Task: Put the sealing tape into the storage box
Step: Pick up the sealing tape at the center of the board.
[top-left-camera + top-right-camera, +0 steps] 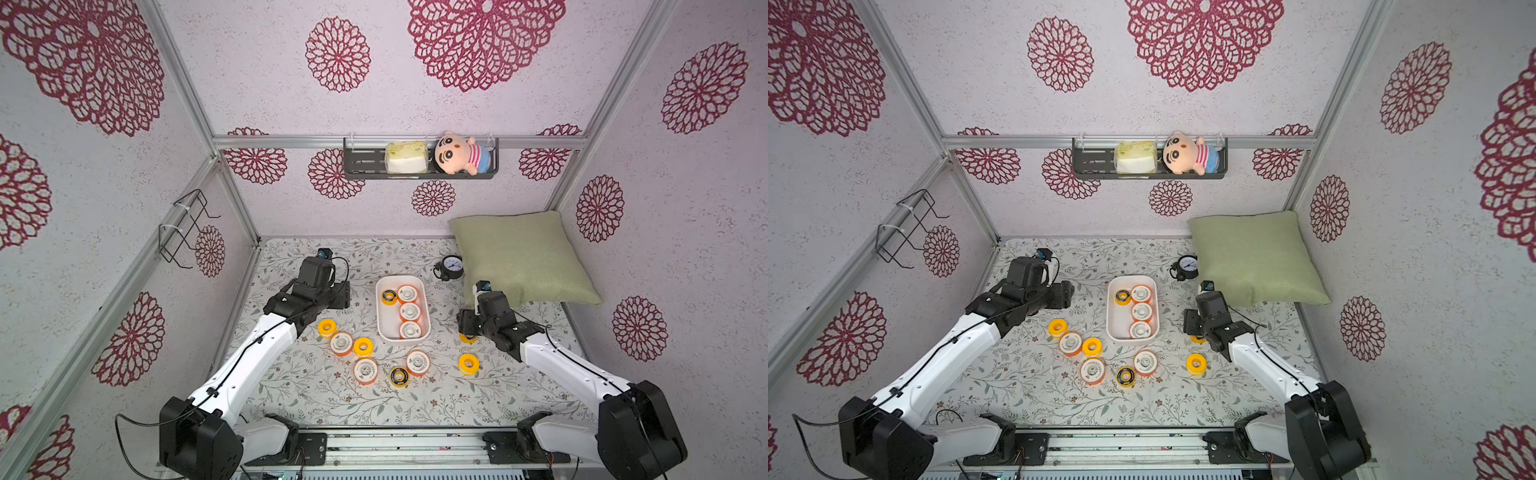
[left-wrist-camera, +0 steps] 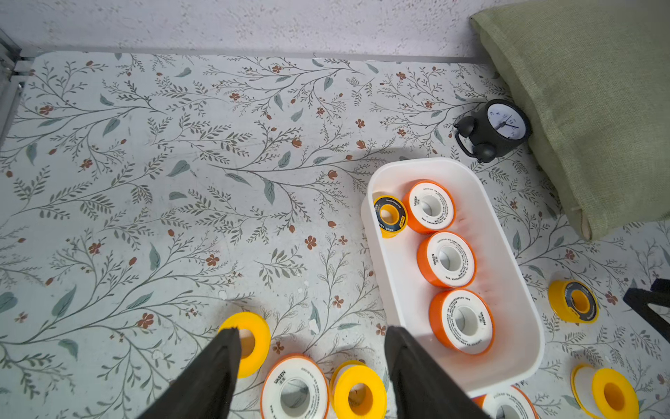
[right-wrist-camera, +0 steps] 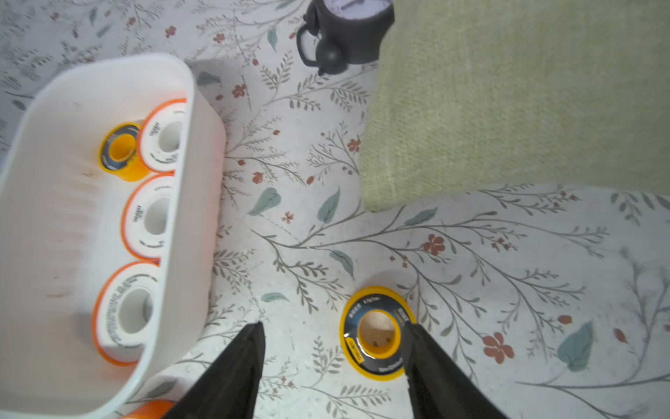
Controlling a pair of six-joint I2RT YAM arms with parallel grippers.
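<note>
Both stretched forward, left end effector (image 2: 311, 328), right end effector (image 3: 333, 323) splayed

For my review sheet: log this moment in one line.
box: four spools | table: eight spools | left hand: open, empty | right hand: open over black-faced spool

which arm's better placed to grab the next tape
Right, likely. The open right gripper has the black-faced spool mostly between its fingers, beside the storage box. The left gripper is open too, but the yellow spool sits off-centre behind one finger.
</note>
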